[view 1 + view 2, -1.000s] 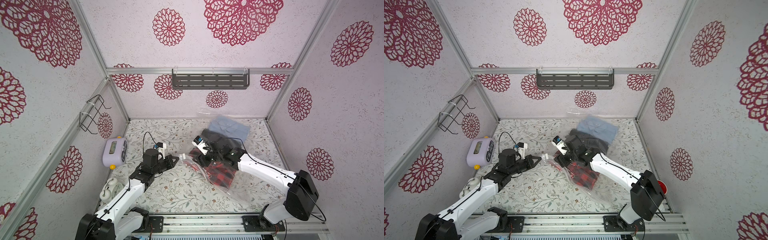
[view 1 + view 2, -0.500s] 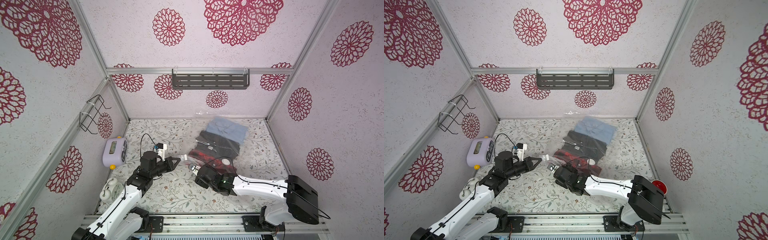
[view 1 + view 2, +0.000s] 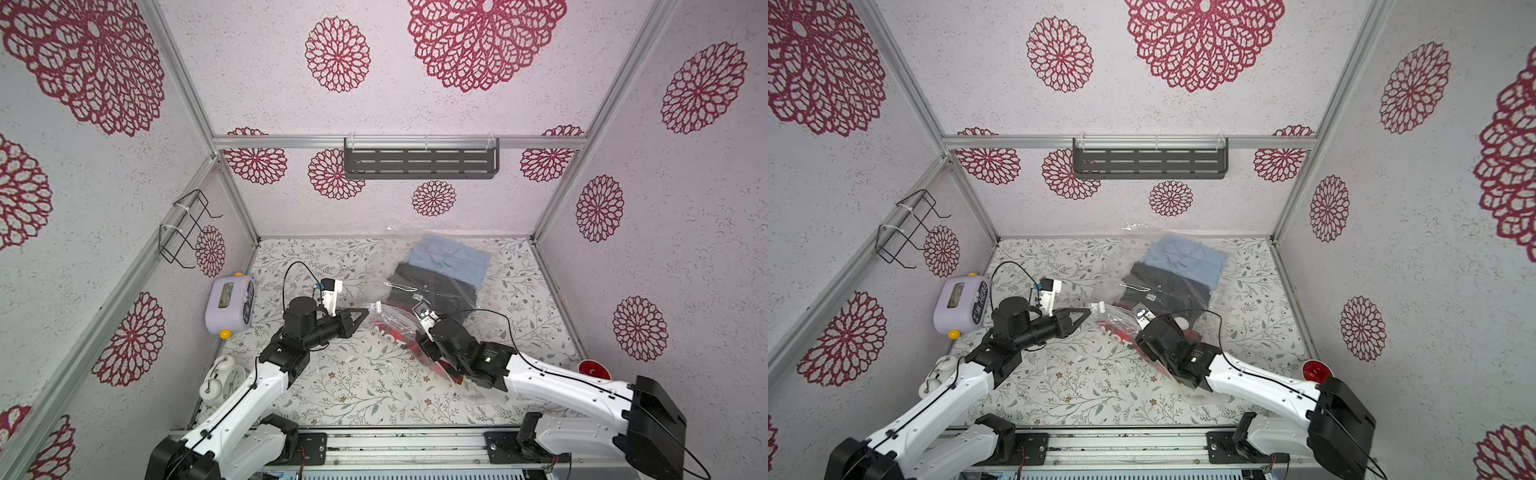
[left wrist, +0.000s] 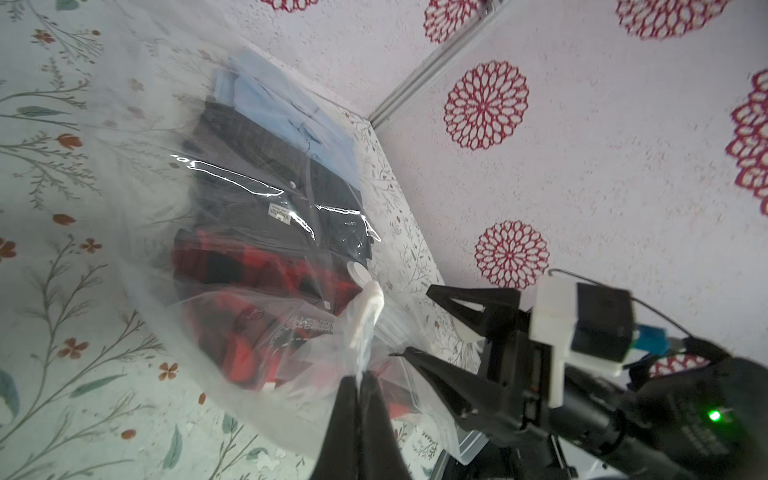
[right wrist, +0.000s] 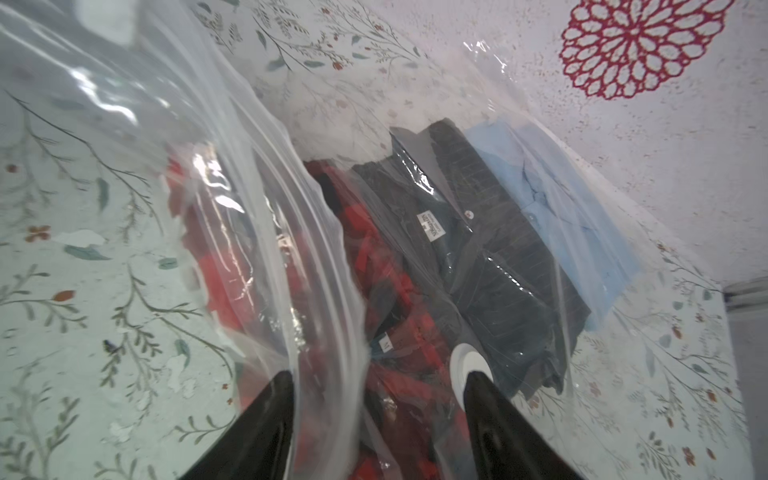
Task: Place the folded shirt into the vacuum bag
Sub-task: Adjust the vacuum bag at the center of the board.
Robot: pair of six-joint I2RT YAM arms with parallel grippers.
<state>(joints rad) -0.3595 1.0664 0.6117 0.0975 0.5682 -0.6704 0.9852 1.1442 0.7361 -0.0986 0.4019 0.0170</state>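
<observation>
1. Nearest the rail, the right tool (image 5: 378,376) reached over the floral counter (image 3: 353,374) to the near end of the vacuum bag (image 3: 384,320); its jaws stood well apart and gripped nothing; in the right wrist view a fold of the bag's clear lip ran between the fingers.
2. The left tool (image 3: 365,311) came in from the left side; its jaws were pressed together on the edge of the bag's mouth, holding that corner raised; a white tab (image 4: 368,307) on the edge stood just past the fingertips.
3. The bag lay on the right half of the counter with its long axis diagonal; the mouth pointed toward the near left, between the two tools; the closed end pointed toward the far right corner, close to the back wall.
4. Under the plastic, the red plaid shirt (image 4: 249,270) lay flat nearest the mouth; in both top views the right arm hid its near part; the round white valve cap (image 4: 358,272) sat on the bag's face where red met dark cloth.
5. Beyond it a dark striped shirt (image 3: 440,286) overlapped the red one; a light blue shirt (image 3: 449,259) lay farthest in, at the closed end.
6. Along the left wall stood a twin-bell alarm clock (image 3: 226,380), with a lilac device (image 3: 230,303) beyond it; a grey slotted shelf (image 3: 419,162) hung on the back wall.
</observation>
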